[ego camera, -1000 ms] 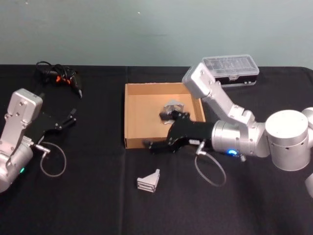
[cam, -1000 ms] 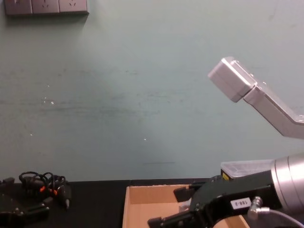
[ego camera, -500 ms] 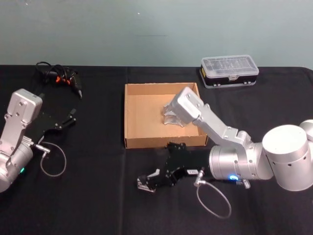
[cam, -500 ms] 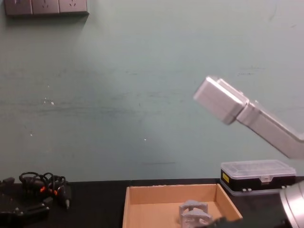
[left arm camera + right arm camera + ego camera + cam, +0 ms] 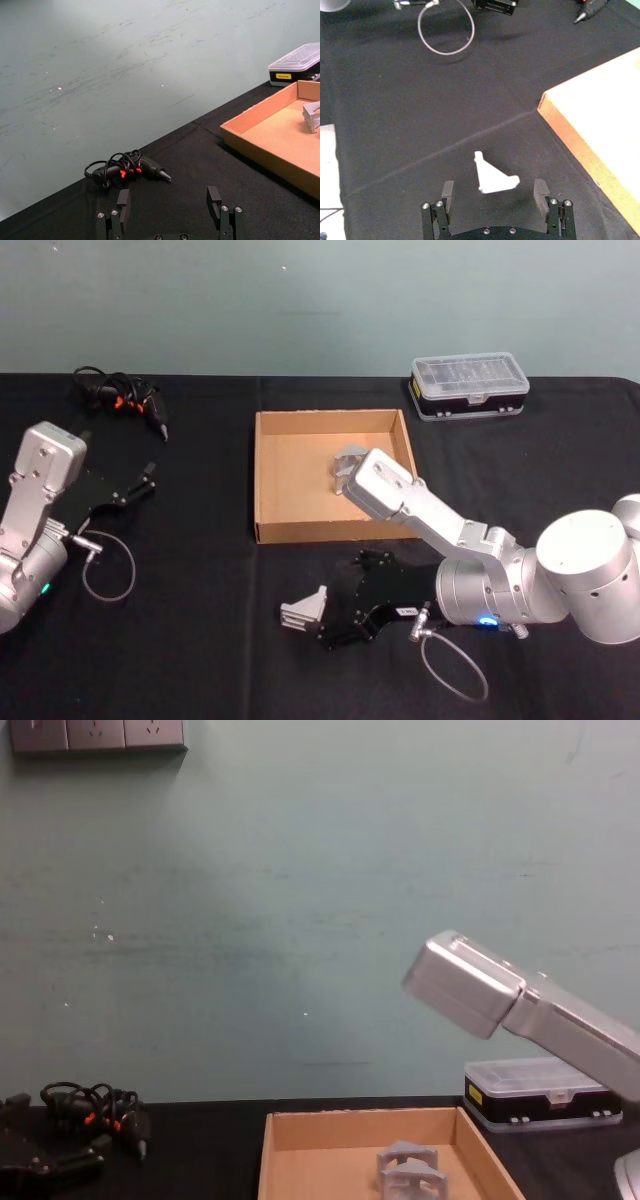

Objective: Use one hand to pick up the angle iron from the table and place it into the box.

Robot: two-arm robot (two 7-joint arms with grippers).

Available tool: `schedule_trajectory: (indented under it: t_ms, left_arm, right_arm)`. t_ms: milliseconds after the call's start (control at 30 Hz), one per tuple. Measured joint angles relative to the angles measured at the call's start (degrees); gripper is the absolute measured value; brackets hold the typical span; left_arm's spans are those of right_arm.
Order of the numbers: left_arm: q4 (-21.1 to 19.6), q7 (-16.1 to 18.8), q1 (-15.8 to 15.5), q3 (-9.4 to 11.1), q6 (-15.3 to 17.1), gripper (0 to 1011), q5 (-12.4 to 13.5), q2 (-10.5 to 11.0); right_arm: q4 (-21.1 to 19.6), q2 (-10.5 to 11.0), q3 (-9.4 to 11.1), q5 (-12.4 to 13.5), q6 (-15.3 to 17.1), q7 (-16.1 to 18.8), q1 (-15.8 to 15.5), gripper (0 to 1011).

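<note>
Sitting low at the head view's lower centre, the right gripper [image 5: 340,602] has its fingers spread wide, the angle iron [image 5: 305,608] lying on the table [image 5: 200,660] right at their tips, ungripped, below the box [image 5: 262,480]. The left gripper [image 5: 168,202] rests at the left edge, fingers likewise released

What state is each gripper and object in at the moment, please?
right gripper: open, fingers either side of the loose angle iron, not gripping it.
left gripper: open, parked at the left of the table.
angle iron: lying on the table, outside the box.
second angle iron: resting inside the box.
box: open-topped, flat on the table.
plastic case: lid shut.
corded tool: lying on the table, cable bundled.
</note>
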Motion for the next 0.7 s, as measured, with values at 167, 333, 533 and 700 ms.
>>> schedule_trajectory:
  t_ms: [167,333,533,700]
  left_arm:
    - [0.0,0.0,0.0,0.0,0.0,1000,0.0,0.0]
    - [0.0,0.0,0.0,0.0,0.0,1000,0.0,0.0]
    - [0.0,0.0,0.0,0.0,0.0,1000,0.0,0.0]
    - [0.0,0.0,0.0,0.0,0.0,1000,0.0,0.0]
  right_arm:
    - [1.1,-0.2,-0.1,-0.9,-0.9,-0.2,-0.1,1004]
    - [3.2,-1.2,-0.5,-1.9,-2.1,0.2,0.4,1004]
    - [5.5,-2.5,-1.1,-3.2,-3.1,1.2,1.7,1004]
    - [7.3,-3.5,-1.7,-4.0,-3.6,2.1,2.8,1004]
